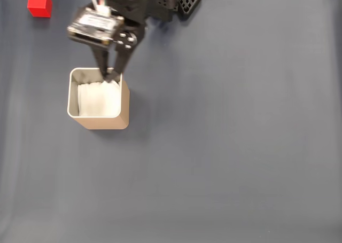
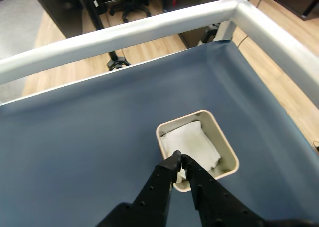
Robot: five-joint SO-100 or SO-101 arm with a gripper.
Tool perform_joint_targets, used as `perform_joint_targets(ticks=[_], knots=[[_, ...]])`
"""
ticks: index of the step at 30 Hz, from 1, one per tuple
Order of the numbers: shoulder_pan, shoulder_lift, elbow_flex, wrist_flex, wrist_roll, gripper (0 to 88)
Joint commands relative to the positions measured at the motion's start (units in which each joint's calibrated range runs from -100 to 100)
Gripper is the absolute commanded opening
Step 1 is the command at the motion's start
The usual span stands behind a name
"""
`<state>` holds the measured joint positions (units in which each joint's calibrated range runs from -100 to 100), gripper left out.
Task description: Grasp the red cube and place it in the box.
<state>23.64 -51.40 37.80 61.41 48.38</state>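
Table (image 1: pixel 240 147): covered in a dull blue-grey sheet, matt, smooth like cloth or felt.
Cube (image 1: pixel 39 4): bright red, plain faces, matt.
Box (image 1: pixel 101 121): tan outer walls, smooth with a faint sheen like plastic; pale thin rim.
Padding (image 2: pixel 192 143): white, soft and creased, like cloth or tissue.
Gripper (image 2: pixel 178 161): black, matt, looked like plastic, with small holes along the fingers.
Rail (image 2: pixel 124 35): pale grey, smooth, slightly glossy.
Floor (image 2: pixel 149 50): light wood, smooth.
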Motion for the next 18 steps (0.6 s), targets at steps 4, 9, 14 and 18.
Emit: perform_joint_targets(ticks=[4,9,14,18], knots=[[7.8,3.8,-9.8,2.7,0.2,0.2],[13.0,5.7,-12.5,4.5,0.0,0.2],[17.6,6.9,-14.8,7.8,-0.2,0.2],[21.1,7.7,-15.1,8.9,-0.5,0.2]])
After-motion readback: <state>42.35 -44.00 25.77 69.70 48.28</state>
